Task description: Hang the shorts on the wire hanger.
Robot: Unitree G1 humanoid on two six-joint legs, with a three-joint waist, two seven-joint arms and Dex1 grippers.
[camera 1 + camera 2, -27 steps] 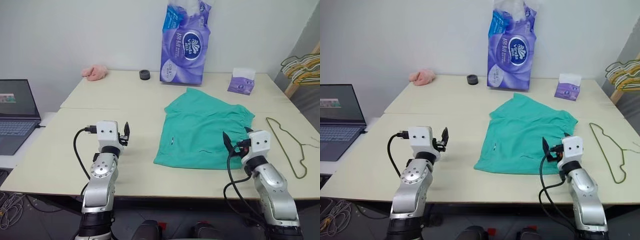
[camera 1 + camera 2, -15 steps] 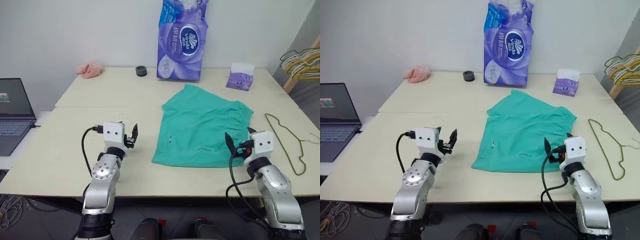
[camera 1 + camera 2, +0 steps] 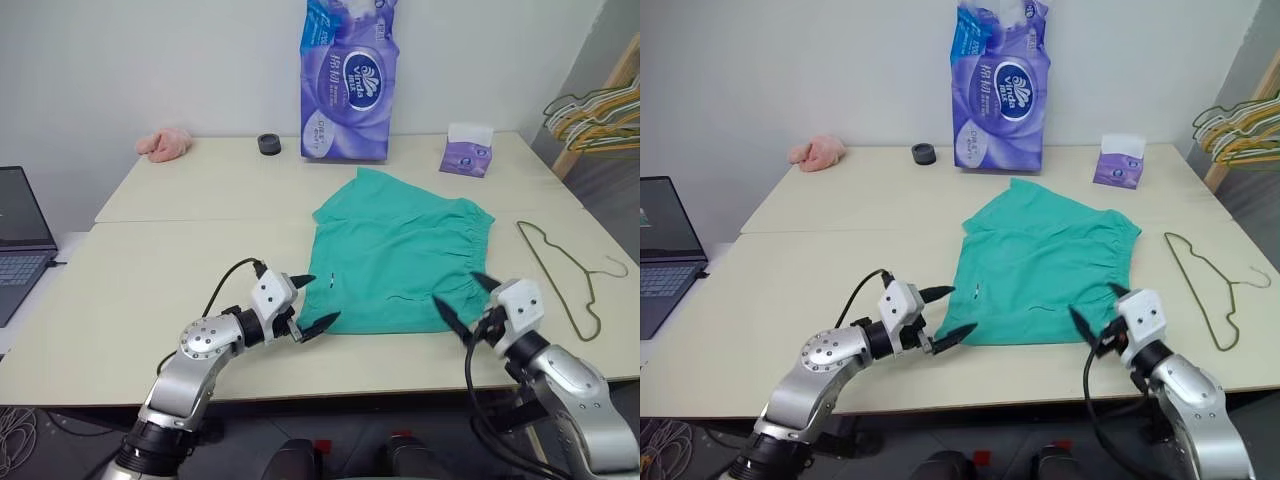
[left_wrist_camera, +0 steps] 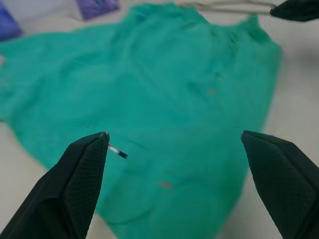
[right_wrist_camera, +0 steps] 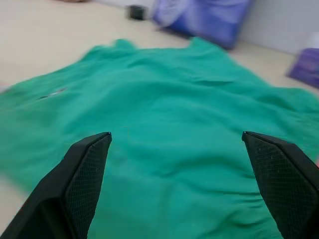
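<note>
While both grippers stand with fingers spread wide and empty, the left gripper (image 3: 314,301) sits at the near left corner of the shorts (image 3: 395,258), the right gripper (image 3: 458,300) at their near right hem; the wire hanger (image 3: 558,269) lies beyond, on bare table (image 3: 150,280).

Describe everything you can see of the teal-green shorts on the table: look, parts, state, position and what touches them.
The shorts are soft teal-green cloth, lying flat and slightly rumpled on the pale table, right of its middle. The gathered elastic waistband faces the wire hanger, which lies apart from them. A small white mark sits near the hem on the robot's left. The left claw and right claw hover open at the near edge, neither gripping the cloth.
</note>
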